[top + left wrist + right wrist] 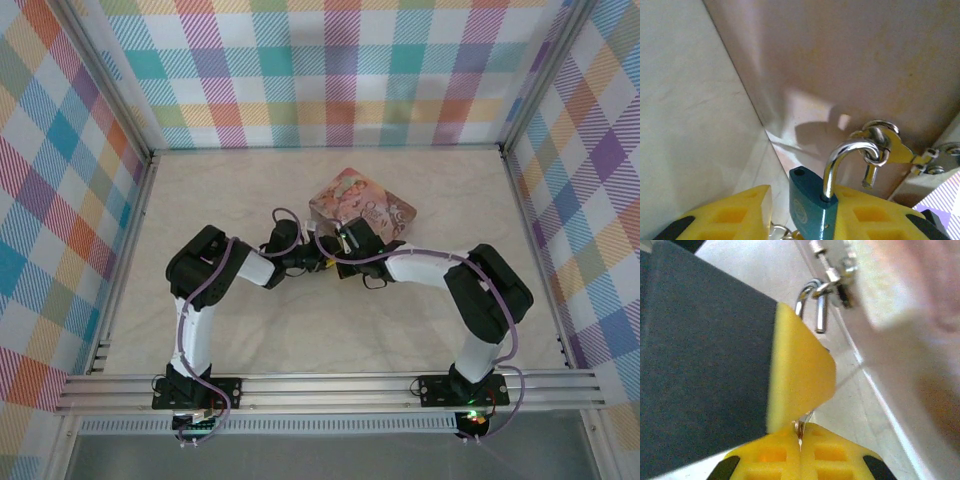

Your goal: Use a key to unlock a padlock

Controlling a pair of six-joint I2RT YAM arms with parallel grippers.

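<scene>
The blue padlock stands between the yellow fingers of my left gripper. It leans on the right finger, and a gap separates it from the left finger, so the jaws are open. Its silvery shackle is swung open: one end hangs free through the ring of the tin's hasp, and the body's empty hole shows. My right gripper is shut on the thin silvery key, right behind the left gripper's finger. From above, both grippers meet at the tin's near edge.
The pink floral tin lies at mid-table, and its side wall rises right behind the padlock. A key ring hangs below the padlock. Plaid walls enclose the pale table on three sides.
</scene>
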